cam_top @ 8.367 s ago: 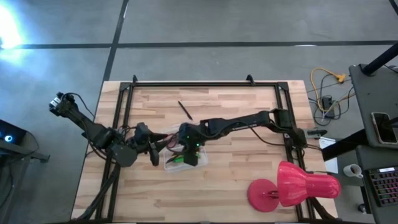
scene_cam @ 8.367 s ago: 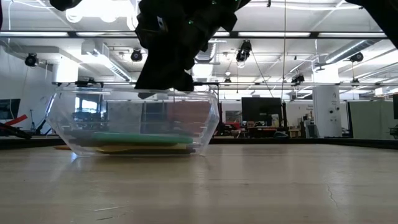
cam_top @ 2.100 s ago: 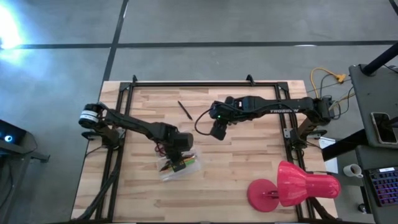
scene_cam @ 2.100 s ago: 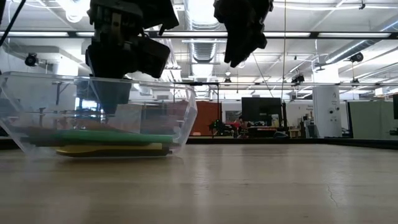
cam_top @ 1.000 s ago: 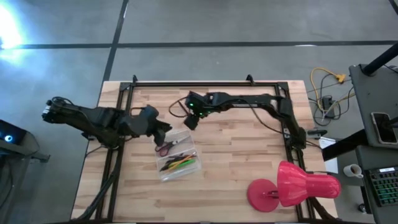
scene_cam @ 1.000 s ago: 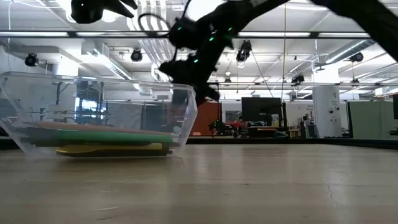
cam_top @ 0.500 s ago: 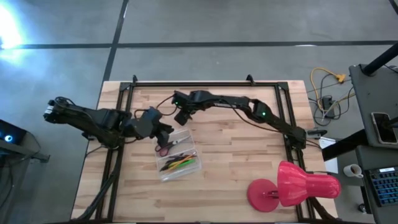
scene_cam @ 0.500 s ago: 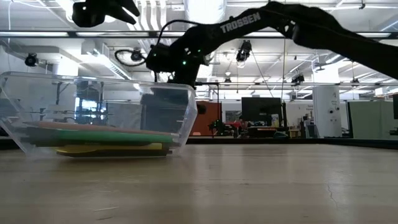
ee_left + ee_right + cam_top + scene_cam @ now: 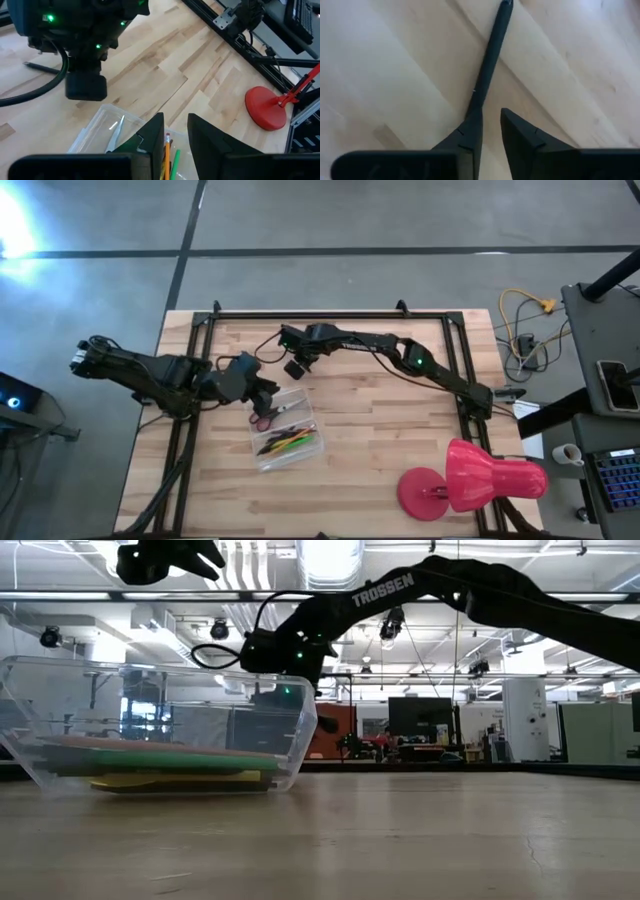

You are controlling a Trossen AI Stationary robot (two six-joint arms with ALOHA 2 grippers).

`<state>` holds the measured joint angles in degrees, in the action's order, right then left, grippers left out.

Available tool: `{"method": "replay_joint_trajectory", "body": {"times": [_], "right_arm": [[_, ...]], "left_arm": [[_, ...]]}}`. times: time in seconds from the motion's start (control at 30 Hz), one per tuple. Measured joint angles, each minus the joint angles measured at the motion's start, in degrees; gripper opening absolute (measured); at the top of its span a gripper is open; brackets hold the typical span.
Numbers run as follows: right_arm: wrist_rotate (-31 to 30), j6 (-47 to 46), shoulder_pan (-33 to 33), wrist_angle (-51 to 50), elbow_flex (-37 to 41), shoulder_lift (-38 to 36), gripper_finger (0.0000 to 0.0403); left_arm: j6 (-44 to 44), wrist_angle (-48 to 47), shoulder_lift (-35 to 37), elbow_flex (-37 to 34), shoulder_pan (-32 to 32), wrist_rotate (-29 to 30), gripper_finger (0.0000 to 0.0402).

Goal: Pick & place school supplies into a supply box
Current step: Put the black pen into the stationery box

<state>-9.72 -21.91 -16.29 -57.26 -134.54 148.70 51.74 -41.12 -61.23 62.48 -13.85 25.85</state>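
Reaching across the table from the right, the right arm stretches low toward the far left, its right gripper [image 9: 490, 132] over a dark pen [image 9: 490, 57] lying flat on the wood; fingers narrowly parted about the pen's end, contact not clear. In the wrist view the pen's long axis runs straight away from the gripper. Left gripper [image 9: 175, 140] hovers slightly parted, empty, above the clear supply box [image 9: 285, 430] at the table's middle-left.

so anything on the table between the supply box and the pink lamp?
Nothing. In the high view, only bare wood lies between the clear supply box and the pink lamp.
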Motion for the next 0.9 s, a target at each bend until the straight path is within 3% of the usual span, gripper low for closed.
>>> {"method": "replay_joint_trajectory", "body": {"times": [0.43,0.63,0.9], "right_arm": [[6.62,-0.14,0.24,-10.77,0.08,-0.66,0.0009],[7.22,-0.69,0.77,-6.54,-0.48,-4.18,0.0009],[10.89,-6.81,0.76,-2.52,0.06,-2.66,0.0067]], "left_arm": [[-0.17,0.0,0.02,0.0,-0.01,0.01,0.0071],[-0.19,-0.01,0.0,0.0,-0.02,0.02,0.0071],[-0.62,-0.02,0.02,0.0,-0.02,0.0,0.0071]]}}
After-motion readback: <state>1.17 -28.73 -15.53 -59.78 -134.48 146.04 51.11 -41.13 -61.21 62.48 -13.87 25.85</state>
